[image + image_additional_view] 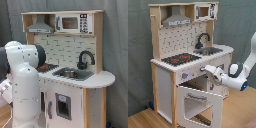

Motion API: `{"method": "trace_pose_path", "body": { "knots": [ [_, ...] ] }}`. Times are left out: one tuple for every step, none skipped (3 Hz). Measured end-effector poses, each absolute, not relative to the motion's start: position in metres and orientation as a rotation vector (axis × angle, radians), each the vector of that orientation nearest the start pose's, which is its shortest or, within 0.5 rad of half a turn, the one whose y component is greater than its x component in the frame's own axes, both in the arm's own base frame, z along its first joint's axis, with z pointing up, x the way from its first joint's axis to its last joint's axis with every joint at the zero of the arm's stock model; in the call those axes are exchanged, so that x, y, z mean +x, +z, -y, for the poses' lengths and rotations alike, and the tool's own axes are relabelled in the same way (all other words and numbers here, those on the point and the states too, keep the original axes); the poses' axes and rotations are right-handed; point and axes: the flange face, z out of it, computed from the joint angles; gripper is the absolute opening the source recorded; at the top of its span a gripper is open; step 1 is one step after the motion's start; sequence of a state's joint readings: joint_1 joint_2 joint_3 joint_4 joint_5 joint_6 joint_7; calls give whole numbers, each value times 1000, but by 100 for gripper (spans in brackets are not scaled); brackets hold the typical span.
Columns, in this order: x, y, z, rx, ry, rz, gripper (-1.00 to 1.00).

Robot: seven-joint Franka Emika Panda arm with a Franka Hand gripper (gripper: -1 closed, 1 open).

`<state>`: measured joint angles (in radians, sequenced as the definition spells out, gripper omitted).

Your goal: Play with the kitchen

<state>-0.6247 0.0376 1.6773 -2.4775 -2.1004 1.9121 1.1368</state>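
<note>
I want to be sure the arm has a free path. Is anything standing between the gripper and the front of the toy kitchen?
Nothing visible does. In the second exterior view the gripper is already at the kitchen front, just under the counter edge and above the open oven door, with no loose object between them.

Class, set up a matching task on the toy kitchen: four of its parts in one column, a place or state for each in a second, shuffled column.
Parts:
1. oven door
2. tap
3. microwave
4. hob

Places or states:
A. top shelf
B. hanging open
C. black with red rings
D. arching over the sink

Pairs: 1-B, 2-D, 3-A, 4-C
</note>
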Motion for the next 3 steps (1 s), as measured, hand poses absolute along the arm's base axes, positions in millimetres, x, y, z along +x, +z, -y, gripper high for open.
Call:
{"method": "trace_pose_path", "body": {
  "knots": [
    [279,334,-405,1215,1384,-1212,100],
    [267,352,-425,1156,1388,-1207,100],
    [256,375,-447,1104,1391,-1204,100]
  ]
}}
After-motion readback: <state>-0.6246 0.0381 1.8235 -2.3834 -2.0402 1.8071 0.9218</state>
